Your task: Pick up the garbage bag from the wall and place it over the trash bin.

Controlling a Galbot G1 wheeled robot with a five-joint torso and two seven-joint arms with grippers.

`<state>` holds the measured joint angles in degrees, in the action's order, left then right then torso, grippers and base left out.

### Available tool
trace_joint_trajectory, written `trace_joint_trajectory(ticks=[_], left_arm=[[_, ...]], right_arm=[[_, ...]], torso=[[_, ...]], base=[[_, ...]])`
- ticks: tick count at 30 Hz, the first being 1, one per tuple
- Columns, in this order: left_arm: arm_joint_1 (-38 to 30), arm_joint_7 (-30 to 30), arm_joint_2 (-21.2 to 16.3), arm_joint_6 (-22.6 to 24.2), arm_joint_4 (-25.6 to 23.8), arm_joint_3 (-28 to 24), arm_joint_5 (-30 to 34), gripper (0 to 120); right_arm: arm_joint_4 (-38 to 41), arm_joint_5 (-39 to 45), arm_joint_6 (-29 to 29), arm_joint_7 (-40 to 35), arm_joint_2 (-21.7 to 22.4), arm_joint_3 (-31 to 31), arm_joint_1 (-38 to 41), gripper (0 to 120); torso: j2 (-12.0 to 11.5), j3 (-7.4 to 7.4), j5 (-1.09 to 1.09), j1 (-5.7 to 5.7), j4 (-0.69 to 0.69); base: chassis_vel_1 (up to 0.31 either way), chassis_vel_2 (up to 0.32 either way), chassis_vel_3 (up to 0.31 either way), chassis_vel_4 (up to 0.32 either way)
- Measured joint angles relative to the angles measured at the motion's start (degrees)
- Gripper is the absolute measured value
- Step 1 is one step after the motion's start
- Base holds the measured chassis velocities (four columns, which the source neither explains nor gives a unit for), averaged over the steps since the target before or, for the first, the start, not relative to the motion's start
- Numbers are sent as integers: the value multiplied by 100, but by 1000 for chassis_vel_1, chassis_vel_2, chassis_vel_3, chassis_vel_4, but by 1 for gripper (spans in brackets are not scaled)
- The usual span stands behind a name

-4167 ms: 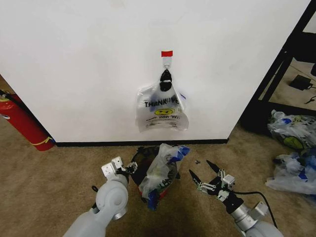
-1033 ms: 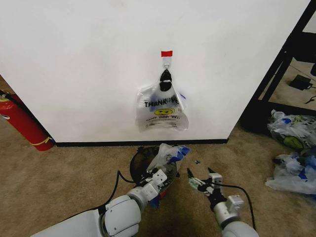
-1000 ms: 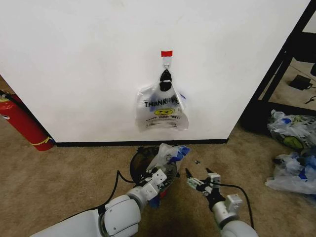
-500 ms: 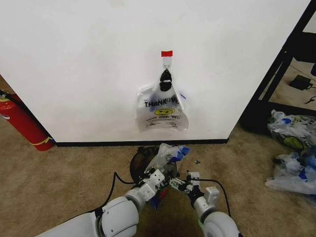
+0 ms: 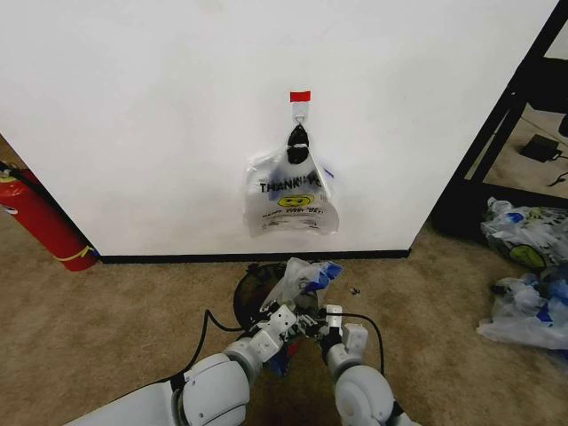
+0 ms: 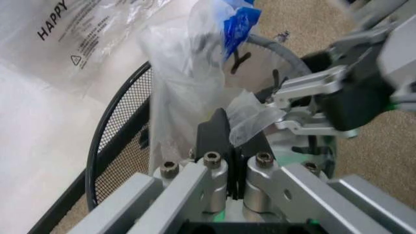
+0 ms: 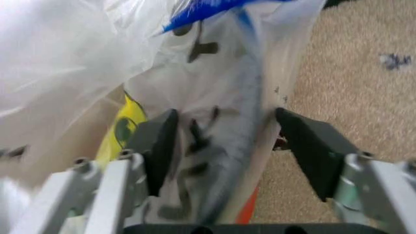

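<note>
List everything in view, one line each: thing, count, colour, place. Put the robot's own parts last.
garbage bag: one, see-through with blue strokes, bunched over the trash bin's near rim.
trash bin: one, black mesh with red base, on the carpet before the wall.
wall: one, white with black baseboard, behind the bin.
hook: one, topped by red tape, on the wall.
hanging bag: one, see-through with black lettering and yellow smiley, on the hook.
fire extinguisher: one, red, far left by the wall.
bag bundles: a heap, clear and blue, right on the carpet.
left gripper: fingers shut on the garbage bag.
right gripper: fingers open either side of the bag.
</note>
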<state>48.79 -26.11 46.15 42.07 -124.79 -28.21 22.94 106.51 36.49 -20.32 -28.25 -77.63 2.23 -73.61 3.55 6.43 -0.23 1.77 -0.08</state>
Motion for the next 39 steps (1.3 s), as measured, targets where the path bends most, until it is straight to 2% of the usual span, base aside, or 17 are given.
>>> trace_joint_trajectory(ticks=[2, 7, 9, 11, 16, 27, 39], left_arm=[[-1, 1, -1, -2, 0, 0, 0, 0], [-15, 6, -56, -19, -62, 24, 9, 0], [-8, 6, -65, -22, -79, 32, 12, 0], [33, 6, -79, -26, -118, 67, 15, 0], [148, 4, -99, -62, -157, 159, 9, 0], [336, -98, -118, -109, -294, 436, 96, 0], [658, -263, -393, -232, -518, 1353, 566, 0]], right_arm=[[-24, 2, 0, -21, -26, -2, 13, 52], [-75, 63, -8, -137, -111, -26, 83, 30], [-77, 62, -8, -145, -111, -26, 89, 27], [-72, 24, -13, -167, -120, -26, 91, 16], [16, -79, -17, -181, -62, -34, 40, 1], [268, -139, 84, -217, 108, 93, -111, 0], [680, 166, 211, -201, 424, 591, -445, 0]], torso=[[0, 0, 0, 0, 0], [0, 0, 0, 0, -1], [0, 0, 0, 0, -1], [0, 0, 0, 0, -1], [0, 0, 1, 0, 0], [0, 0, 0, 0, 0], [0, -1, 0, 0, -1]], base=[[0, 0, 0, 0], [0, 0, 0, 0], [0, 0, 0, 0], [0, 0, 0, 0], [0, 0, 0, 0], [0, 0, 0, 0], [0, 0, 0, 0]])
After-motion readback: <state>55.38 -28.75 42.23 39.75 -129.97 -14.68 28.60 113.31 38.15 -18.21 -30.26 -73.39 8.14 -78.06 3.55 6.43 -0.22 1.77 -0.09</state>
